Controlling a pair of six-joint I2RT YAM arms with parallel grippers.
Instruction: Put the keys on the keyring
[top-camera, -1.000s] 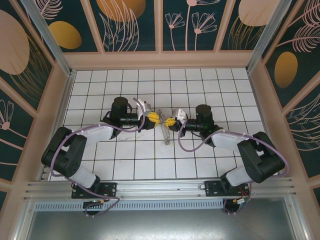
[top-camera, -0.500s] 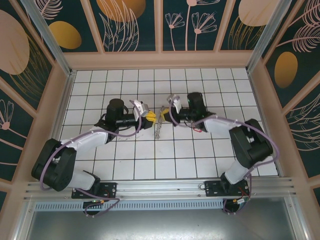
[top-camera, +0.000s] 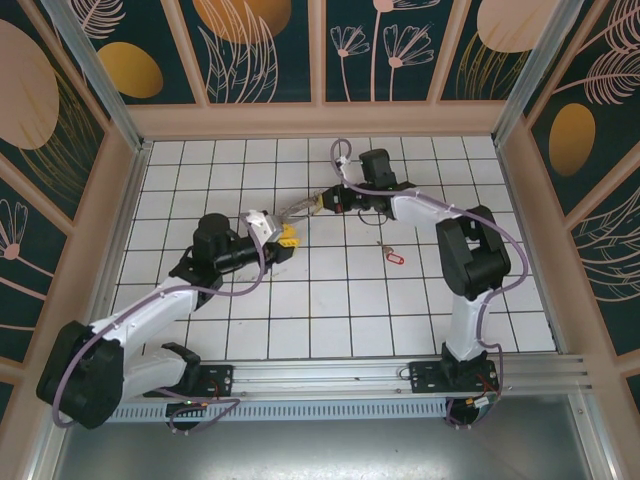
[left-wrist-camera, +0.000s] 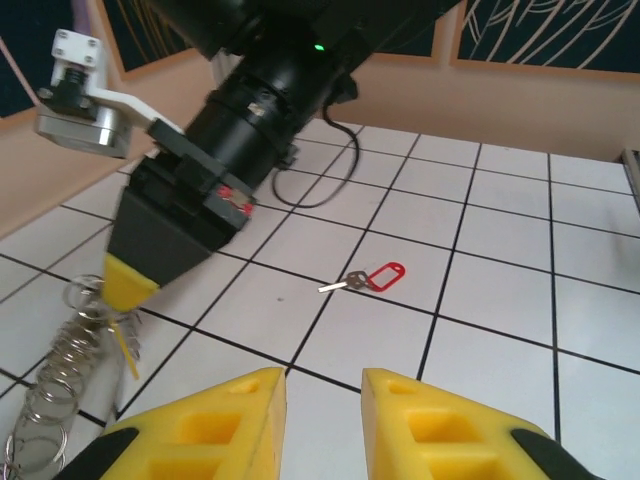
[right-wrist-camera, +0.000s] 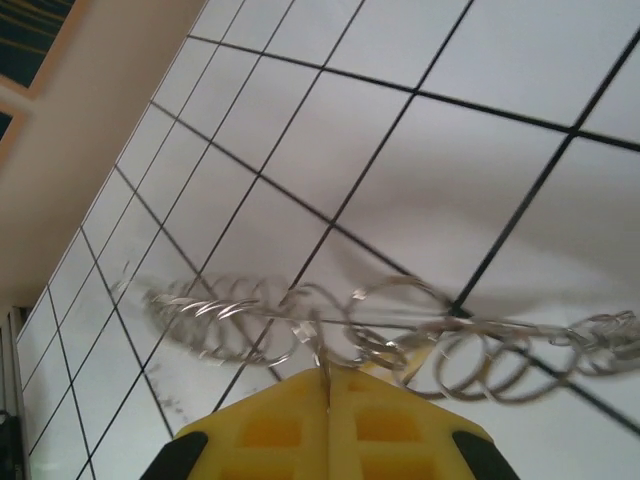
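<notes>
The keyring, a string of small metal rings, is pinched in my shut right gripper and hangs just above the tiles. From above, the right gripper sits at the far middle of the table with the keyring trailing to its left. A yellowish strip dangles among the rings below it. One of the keys, with a red tag, lies flat on a tile; the left wrist view shows it ahead. My left gripper is open and holds nothing.
The white tiled table is walled by a wooden rim and patterned panels. The right arm bends along the right side, its purple cable looping by the right gripper. The left arm stretches from the near left.
My right gripper has carried the keyring away from the centre towards the far wall. My left gripper has pulled back a little to the left. The red-tagged key now shows on the tiles.
</notes>
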